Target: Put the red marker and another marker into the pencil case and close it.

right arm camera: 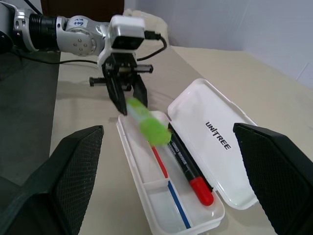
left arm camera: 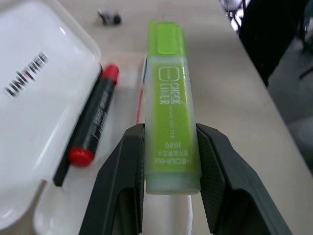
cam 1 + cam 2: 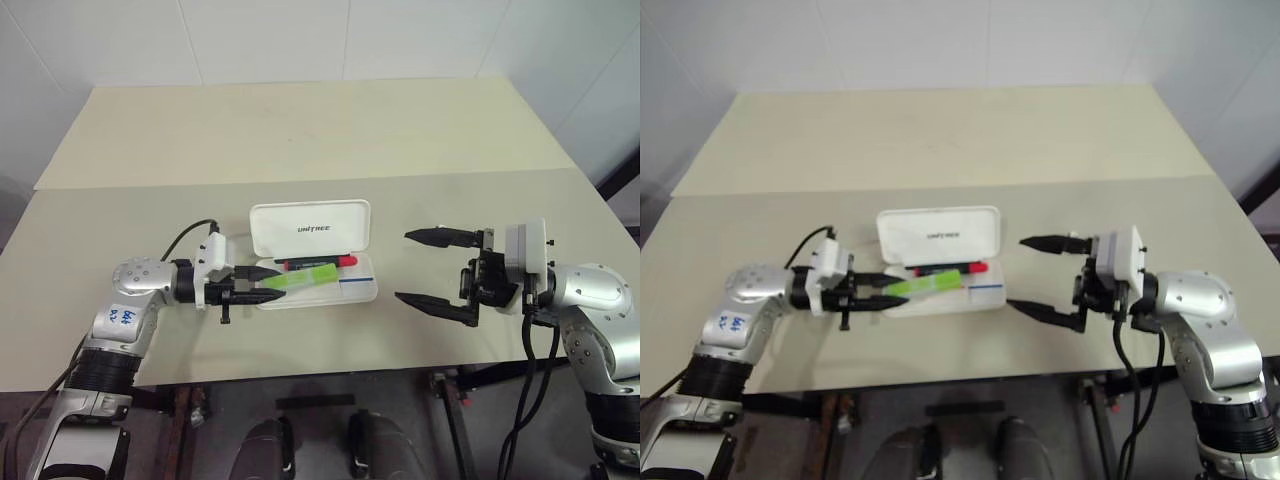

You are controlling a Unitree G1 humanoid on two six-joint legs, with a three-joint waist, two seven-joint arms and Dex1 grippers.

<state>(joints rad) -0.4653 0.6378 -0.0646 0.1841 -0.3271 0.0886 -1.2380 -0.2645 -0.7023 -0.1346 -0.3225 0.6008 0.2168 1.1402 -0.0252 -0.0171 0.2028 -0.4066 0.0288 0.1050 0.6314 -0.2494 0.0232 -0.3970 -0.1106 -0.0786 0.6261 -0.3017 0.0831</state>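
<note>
Light, stiff, smooth highlighter (image 2: pixel 171 112) is gripped at its tail by the left pincer (image 2: pixel 171 161) over the case (image 3: pixel 365 292); right pincer (image 3: pixel 438 270) is held open.

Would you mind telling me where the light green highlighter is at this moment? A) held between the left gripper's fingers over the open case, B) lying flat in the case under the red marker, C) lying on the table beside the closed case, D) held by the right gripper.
A: the left gripper clamps the green highlighter by its end over the open pencil case, where the red marker already lies; the right gripper stands open and empty.
</note>
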